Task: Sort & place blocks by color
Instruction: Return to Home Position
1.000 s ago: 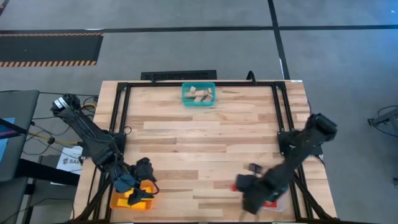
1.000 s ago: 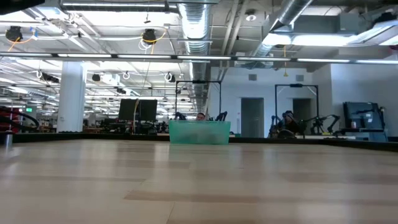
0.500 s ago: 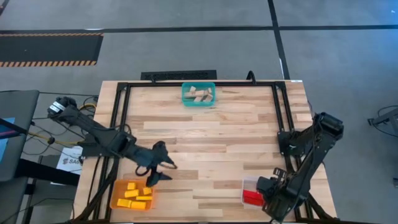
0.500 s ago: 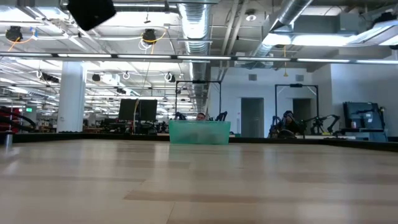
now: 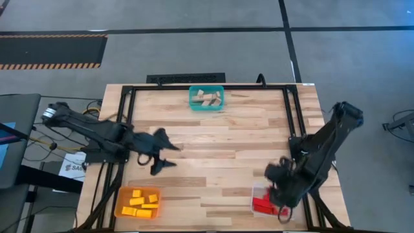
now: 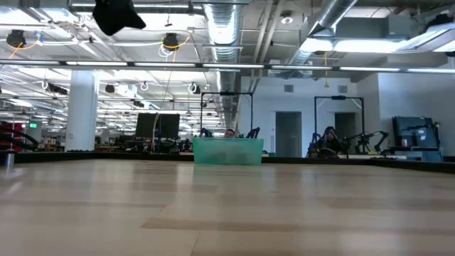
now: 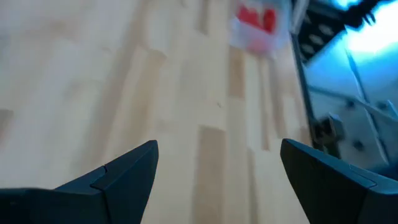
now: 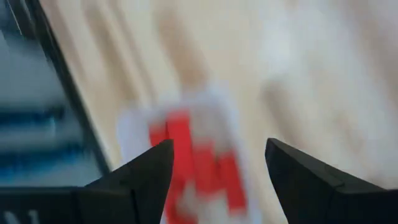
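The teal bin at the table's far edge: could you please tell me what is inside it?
The teal bin holds several tan wooden blocks, piled loosely. Any lying beneath the top ones are covered, so the count is unclear.

The wooden table [image 5: 220, 150] carries a teal bin [image 5: 206, 108], orange bin [image 5: 119, 211] and clear bin [image 5: 255, 193].

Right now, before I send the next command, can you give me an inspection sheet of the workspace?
Surface: wooden table, no loose blocks seen.
Job's things: tan blocks in teal bin; yellow blocks in orange bin; red blocks in clear bin.
Clutter: nothing seen.
Grippers: left gripper open, empty, over the table's left side; right gripper open, empty, near the clear bin.
Cables: loose cables off the table's left edge.
Surroundings: a person seated far beyond the table.
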